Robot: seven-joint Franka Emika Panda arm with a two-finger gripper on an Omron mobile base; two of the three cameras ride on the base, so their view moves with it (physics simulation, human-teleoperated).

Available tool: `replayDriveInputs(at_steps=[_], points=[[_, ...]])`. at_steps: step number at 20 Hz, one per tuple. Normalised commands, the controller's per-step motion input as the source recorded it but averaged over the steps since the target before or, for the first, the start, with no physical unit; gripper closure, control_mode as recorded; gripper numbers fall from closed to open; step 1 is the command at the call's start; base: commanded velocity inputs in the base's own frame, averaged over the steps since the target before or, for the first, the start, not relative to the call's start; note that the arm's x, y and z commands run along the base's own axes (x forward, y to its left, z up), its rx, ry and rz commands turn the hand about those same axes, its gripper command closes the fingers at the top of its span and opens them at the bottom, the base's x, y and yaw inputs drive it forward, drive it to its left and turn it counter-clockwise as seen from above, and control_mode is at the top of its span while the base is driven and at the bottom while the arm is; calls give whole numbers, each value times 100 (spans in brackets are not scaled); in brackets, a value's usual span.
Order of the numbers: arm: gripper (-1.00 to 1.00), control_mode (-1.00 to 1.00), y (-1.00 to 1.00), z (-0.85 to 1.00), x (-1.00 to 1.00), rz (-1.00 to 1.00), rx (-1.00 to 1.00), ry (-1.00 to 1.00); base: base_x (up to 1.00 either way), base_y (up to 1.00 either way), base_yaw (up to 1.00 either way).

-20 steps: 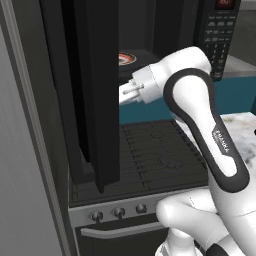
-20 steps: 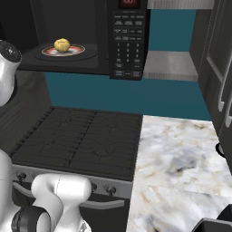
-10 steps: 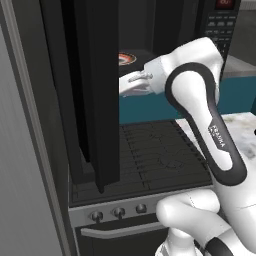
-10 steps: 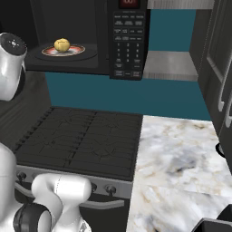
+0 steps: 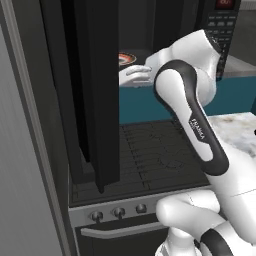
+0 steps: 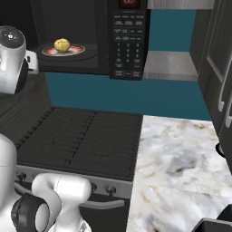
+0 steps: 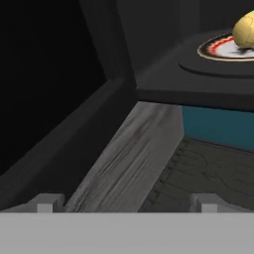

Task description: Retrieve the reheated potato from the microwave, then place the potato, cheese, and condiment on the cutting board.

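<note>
Tool [image 7: 127,202]: fingers stand wide apart, nothing between them; in the hand view the two grey tips sit at 7 and 5 o'clock, pointing at the grey surface below the microwave's open front.
Arm [image 5: 187,107]: white with a dark band, bent across the stove toward the microwave opening in the left base view.
Microwave [image 6: 129,38]: black, door swung open; red display and grey keypad at 12 o'clock in the right base view.
Microwave door [image 5: 92,80]: dark slab standing open at 10 o'clock in the left base view, hiding part of the cavity.
Potato [image 6: 62,44]: pale-yellow lump resting on the plate inside the microwave, at 10 to 11 o'clock in the right base view; in the hand view at 1 to 2 o'clock, cut by the frame edge.
Plate [image 6: 74,50]: red-rimmed, on the dark turntable.
Potato vs tool: well apart, no contact.
Stove [image 6: 84,140]: dark grates below the microwave, knobs along the front.
Tabletop [image 6: 181,158]: marbled white, at 4 o'clock beside the stove.
</note>
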Motion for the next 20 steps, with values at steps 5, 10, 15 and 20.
replayDriveInputs(at_steps=[5,10,15,20], points=[[-100,-100,-27,11,47,-22,-9,0,0,0,0],[-100,-100,-25,14,57,-18,-8,0,0,0,0],[-100,-100,-15,8,66,-13,-2,1,0,0,0],[-100,-100,-5,0,69,-3,0,-6,0,0,0]])
